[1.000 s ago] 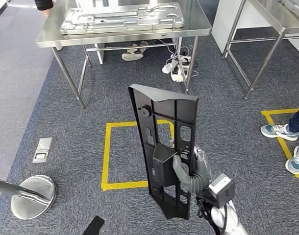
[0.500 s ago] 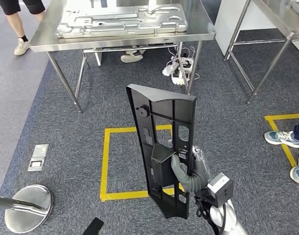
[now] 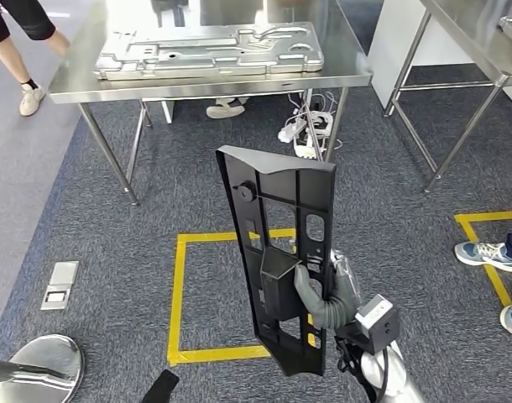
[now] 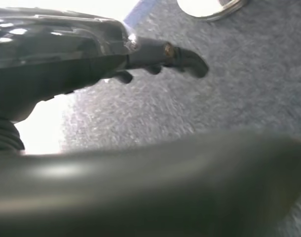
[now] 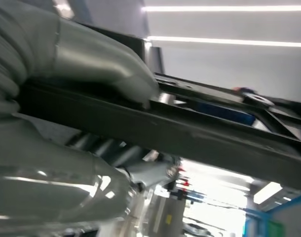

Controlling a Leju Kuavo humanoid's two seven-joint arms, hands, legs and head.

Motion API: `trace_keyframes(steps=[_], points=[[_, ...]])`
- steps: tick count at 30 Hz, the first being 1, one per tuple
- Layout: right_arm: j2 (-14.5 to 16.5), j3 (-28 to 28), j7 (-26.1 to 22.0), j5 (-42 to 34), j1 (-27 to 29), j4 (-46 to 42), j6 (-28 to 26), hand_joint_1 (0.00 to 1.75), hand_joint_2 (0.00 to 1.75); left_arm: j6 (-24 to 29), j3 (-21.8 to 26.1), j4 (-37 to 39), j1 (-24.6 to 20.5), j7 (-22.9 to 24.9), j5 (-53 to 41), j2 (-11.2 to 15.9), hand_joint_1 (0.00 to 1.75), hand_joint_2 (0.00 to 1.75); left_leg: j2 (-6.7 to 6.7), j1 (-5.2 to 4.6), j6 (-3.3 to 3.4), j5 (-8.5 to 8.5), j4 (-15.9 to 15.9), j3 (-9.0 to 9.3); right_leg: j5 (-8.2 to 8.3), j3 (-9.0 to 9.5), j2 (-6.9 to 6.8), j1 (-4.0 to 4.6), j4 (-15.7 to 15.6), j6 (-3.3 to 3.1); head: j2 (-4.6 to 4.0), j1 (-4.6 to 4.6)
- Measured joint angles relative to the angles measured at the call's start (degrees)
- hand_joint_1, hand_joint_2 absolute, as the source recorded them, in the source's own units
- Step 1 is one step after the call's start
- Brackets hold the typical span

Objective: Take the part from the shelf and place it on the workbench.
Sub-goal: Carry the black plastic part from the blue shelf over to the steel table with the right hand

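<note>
At the upper left of the head view a person's legs point(image 3: 16, 50) stand beside the steel workbench point(image 3: 177, 82), which runs across the top of the frame and already carries a large pale metal panel point(image 3: 209, 49). Lower left on the grey carpet lie a floor socket plate point(image 3: 59, 284) and a round metal stand base point(image 3: 41, 369). The left hand point(image 4: 104, 64) hangs over that carpet in its wrist view, fingers stretched out and apart with nothing between them. At centre a yellow tape square point(image 3: 177, 294) marks the floor short of the bench. Just right of centre the black part point(image 3: 285, 252) stands upright in mid-air, grasped low down by the right hand point(image 3: 326, 298), grey thumb wrapped over its boxy middle section; the right wrist view shows the thumb point(image 5: 100, 61) pressed along the part's edge. At far right, another person's shoes point(image 3: 494, 260) stand by a second tape mark. Judging by this, the pick from the shelf is done; the approach to the bench and the set-down are left.
</note>
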Motion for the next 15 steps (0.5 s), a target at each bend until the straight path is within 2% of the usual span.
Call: trace_keyframes(steps=[2, 3, 5, 6, 7, 8, 10, 11, 12, 14, 15], points=[[0.1, 0.0, 0.0, 0.0, -0.2, 0.0, 0.0, 1.75, 1.75, 0.0, 0.0, 0.0, -0.2, -0.1, 0.0, 0.0, 0.00, 1.75, 0.03, 0.18, -0.55, -1.04, 2.1, -0.77, -0.17, 0.52, -0.05, -0.29, -0.3, -0.54, 0.00, -0.05], [0.1, 0.0, 0.0, 0.0, -0.2, 0.0, 0.0, 1.75, 1.75, 0.0, 0.0, 0.0, -0.2, -0.1, 0.0, 0.0, 0.00, 1.75, 0.05, 0.37, -0.94, -2.25, 4.6, -2.05, -0.28, 0.72, -0.11, -0.43, -0.4, -0.73, 0.00, -0.07], [0.1, 0.0, 0.0, 0.0, -0.2, 0.0, 0.0, 1.75, 1.75, 0.1, 0.0, 0.0, -0.2, -0.1, 0.0, 0.0, 0.00, 1.75, 0.06, 0.83, -1.72, -5.23, 11.5, -6.22, -0.57, 0.87, -0.17, -0.49, -0.5, -0.96, 0.00, -0.09], [0.1, 0.0, 0.0, 0.0, -0.1, 0.0, 0.0, 1.75, 1.75, 0.1, 0.0, 0.0, -0.1, -0.1, 0.0, 0.0, 0.00, 1.75, 0.07, 1.04, -1.99, -5.97, 14.1, -8.11, -0.73, 0.96, -0.18, -0.50, -0.5, -0.96, 0.00, -0.09], [0.1, 0.0, 0.0, 0.0, -0.1, 0.0, 0.0, 1.75, 1.75, 0.1, 0.0, 0.0, -0.1, -0.1, 0.0, 0.0, 0.00, 1.75, 0.08, 1.21, -2.17, -5.65, 15.2, -9.25, -0.89, 1.13, -0.16, -0.51, -0.4, -0.89, 0.00, -0.09], [0.1, 0.0, 0.0, 0.0, 0.0, 0.0, 0.0, 1.75, 1.75, 0.1, 0.0, 0.0, 0.0, -0.1, 0.0, 0.0, 0.00, 1.75, 0.09, 1.35, -2.26, -4.12, 14.0, -9.34, -1.07, 1.40, -0.14, -0.54, -0.4, -0.78, 0.00, -0.09], [0.1, 0.0, 0.0, 0.0, -0.1, 0.0, 0.0, 1.75, 1.75, 0.1, 0.0, 0.0, 0.0, -0.1, 0.0, 0.0, 0.00, 1.75, 0.11, 1.50, -2.27, 0.83, 7.5, -7.27, -1.48, 2.13, -0.15, -0.63, -0.5, -0.41, 0.00, -0.09], [0.1, 0.0, -0.1, 0.0, -0.1, 0.0, 0.0, 1.75, 1.75, 0.1, 0.0, 0.0, 0.0, -0.1, 0.0, 0.0, 0.00, 1.75, 0.17, 1.38, -2.14, 2.06, 4.4, -6.37, -1.62, 2.42, -0.16, -0.66, -0.5, -0.16, 0.00, -0.10], [0.1, 0.0, -0.1, 0.0, -0.2, 0.0, 0.0, 1.75, 1.75, 0.1, 0.0, 0.0, -0.1, -0.1, 0.0, 0.0, 0.00, 1.75, 0.21, 1.21, -1.89, 2.76, 2.4, -5.80, -1.75, 2.54, -0.17, -0.67, -0.5, 0.17, 0.00, -0.11], [0.2, 0.0, -0.1, 0.0, -0.2, 0.0, 0.0, 1.75, 1.75, 0.1, 0.0, 0.0, 0.0, -0.1, 0.0, 0.0, 0.00, 1.75, 0.27, 0.77, -1.24, 2.54, 1.5, -5.82, -1.95, 2.72, -0.16, -0.65, -0.6, 0.97, 0.00, -0.12], [0.2, 0.0, -0.1, 0.0, -0.2, 0.0, 0.0, 1.75, 1.75, 0.1, 0.0, 0.0, 0.1, -0.1, 0.0, 0.0, 0.00, 1.75, 0.23, 0.68, -0.81, 3.08, 1.4, -5.70, -2.05, 2.87, -0.15, -0.67, -0.8, 1.44, 0.00, -0.12]])
